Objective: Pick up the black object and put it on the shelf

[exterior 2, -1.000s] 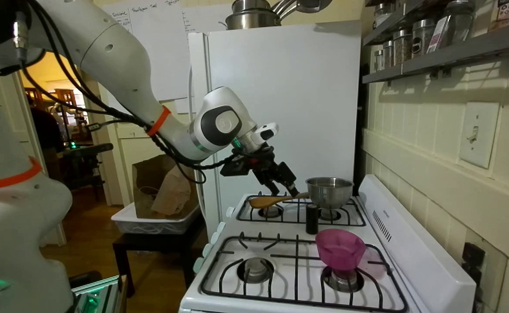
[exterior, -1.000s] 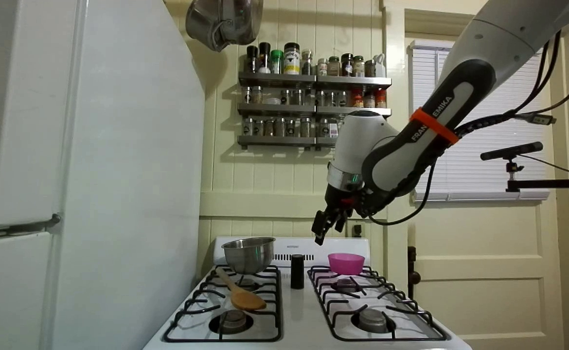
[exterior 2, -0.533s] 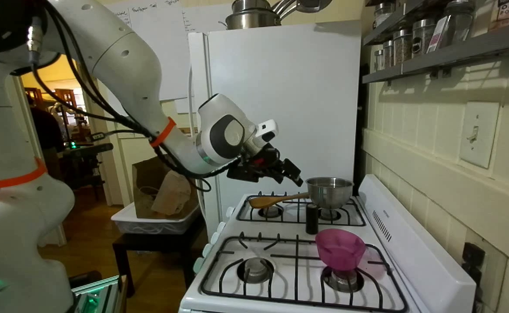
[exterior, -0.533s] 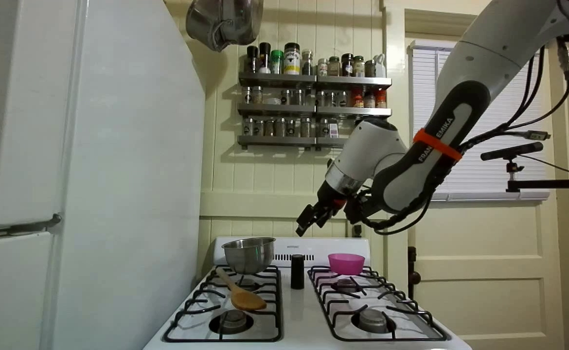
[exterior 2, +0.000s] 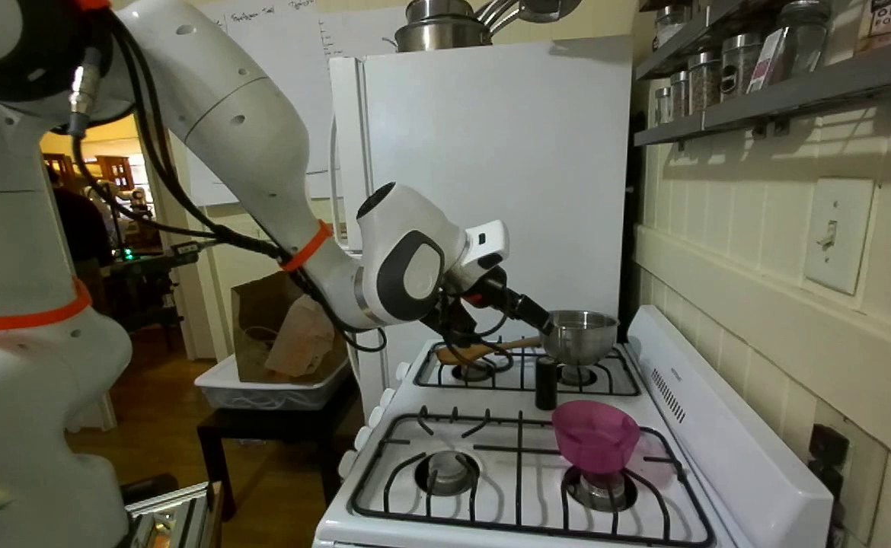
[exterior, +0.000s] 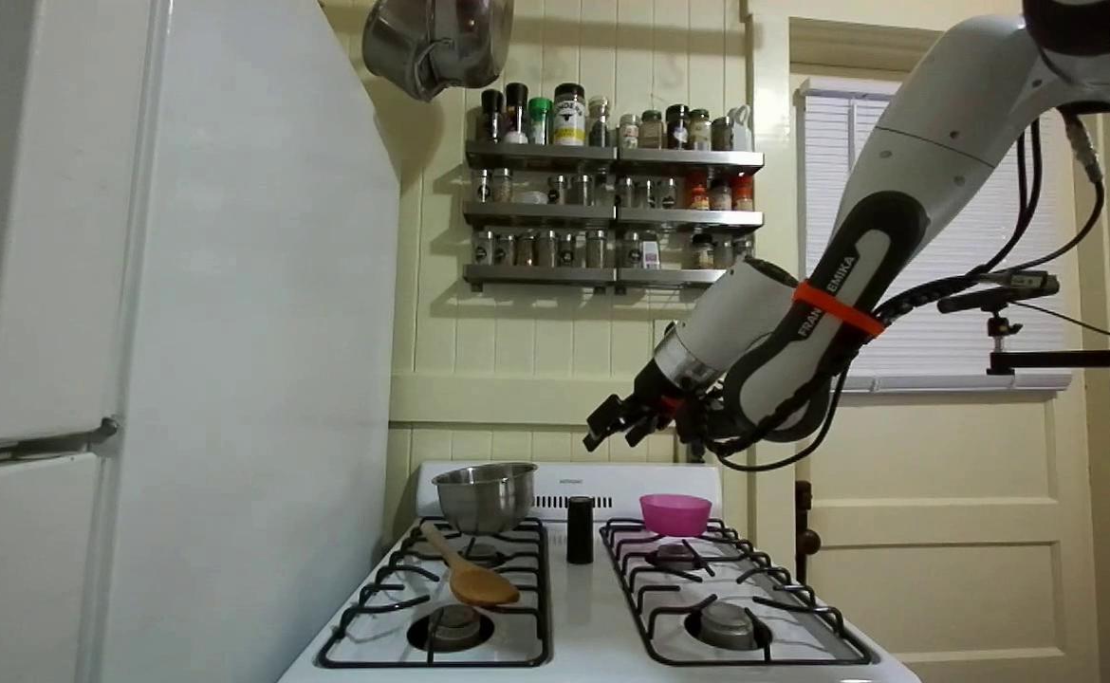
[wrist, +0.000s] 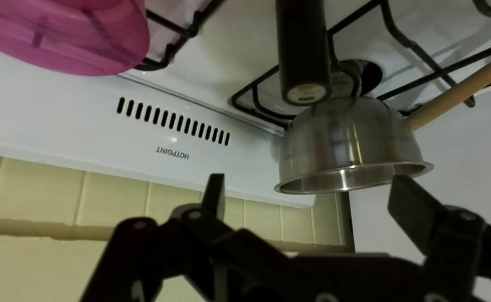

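The black object (exterior: 580,530) is a small upright cylinder on the white strip between the two burner grates. It also shows in an exterior view (exterior 2: 546,384) and in the upper part of the wrist view (wrist: 304,54). My gripper (exterior: 612,439) is open and empty, tilted forward above the stove, higher than the black object and apart from it. Its spread fingers show in the wrist view (wrist: 308,179), with the black object beyond them. The shelf (exterior: 541,276) is a dark wall rack with tiers of jars, above the gripper; part of it shows in an exterior view (exterior 2: 780,95).
A steel pot (exterior: 486,501) stands left of the black object, with a wooden spoon (exterior: 481,583) by it. A pink bowl (exterior: 675,515) stands right. The stove's back panel (exterior 2: 727,426) and wall are behind. A tall white fridge (exterior 2: 499,183) borders the stove.
My gripper has tilted from pointing down to pointing more forward. It has risen slightly and moved toward the stove's back wall. The black object, pot, bowl and spoon have not moved.
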